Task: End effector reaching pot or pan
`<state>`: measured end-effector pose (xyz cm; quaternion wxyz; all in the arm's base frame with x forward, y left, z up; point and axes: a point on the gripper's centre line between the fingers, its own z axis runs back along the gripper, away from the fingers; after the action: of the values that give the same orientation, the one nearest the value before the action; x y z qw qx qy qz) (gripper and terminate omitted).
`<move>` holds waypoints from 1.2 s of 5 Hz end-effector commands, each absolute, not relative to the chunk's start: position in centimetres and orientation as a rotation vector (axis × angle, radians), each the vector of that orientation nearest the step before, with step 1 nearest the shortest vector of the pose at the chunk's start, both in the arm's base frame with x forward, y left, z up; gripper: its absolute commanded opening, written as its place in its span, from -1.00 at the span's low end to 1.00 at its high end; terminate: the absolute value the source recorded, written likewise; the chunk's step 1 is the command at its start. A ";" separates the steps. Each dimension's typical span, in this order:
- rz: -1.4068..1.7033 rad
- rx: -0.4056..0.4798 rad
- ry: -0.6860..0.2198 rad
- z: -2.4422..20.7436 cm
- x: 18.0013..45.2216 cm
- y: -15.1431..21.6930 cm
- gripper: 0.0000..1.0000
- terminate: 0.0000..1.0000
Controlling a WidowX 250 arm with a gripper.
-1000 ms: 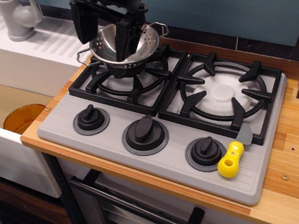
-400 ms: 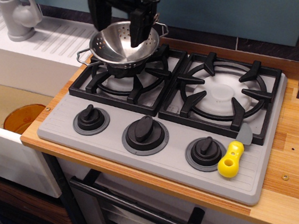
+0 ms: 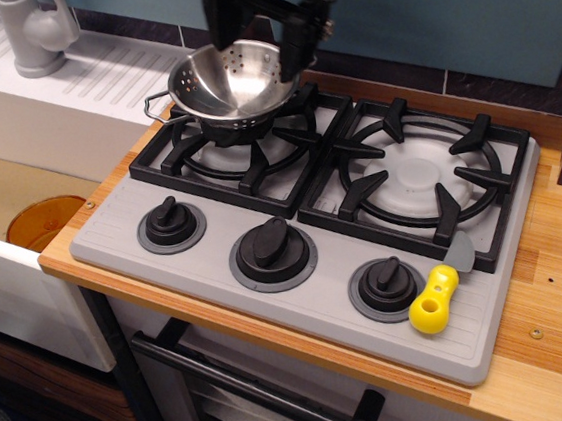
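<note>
The black robot gripper [image 3: 256, 44], fingers spread and holding nothing, hangs over the shiny perforated steel pot's [image 3: 230, 90] far rim; no writing is readable.

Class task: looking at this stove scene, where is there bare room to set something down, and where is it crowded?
Free: the right burner grate, and the wooden counter right of the stove. Crowded: the left burner, where the pot sits under the end effector; the front strip with knobs and yellow-handled tool.

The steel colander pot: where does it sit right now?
The steel colander pot sits on the rear of the left burner grate, near the sink's drainboard, with the black gripper over its far rim.
</note>
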<state>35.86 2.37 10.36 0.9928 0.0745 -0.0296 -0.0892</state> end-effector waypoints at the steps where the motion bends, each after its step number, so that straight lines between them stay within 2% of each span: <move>1: -0.166 0.163 -0.158 10.0 36.9 1.1 1.00 -1.00; 4: -0.151 0.146 -0.185 6.9 37.6 1.0 1.00 -1.00; 6: -0.151 0.146 -0.185 6.9 37.6 1.0 1.00 -1.00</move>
<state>36.57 1.04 5.12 0.9925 0.0714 -0.0635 -0.0763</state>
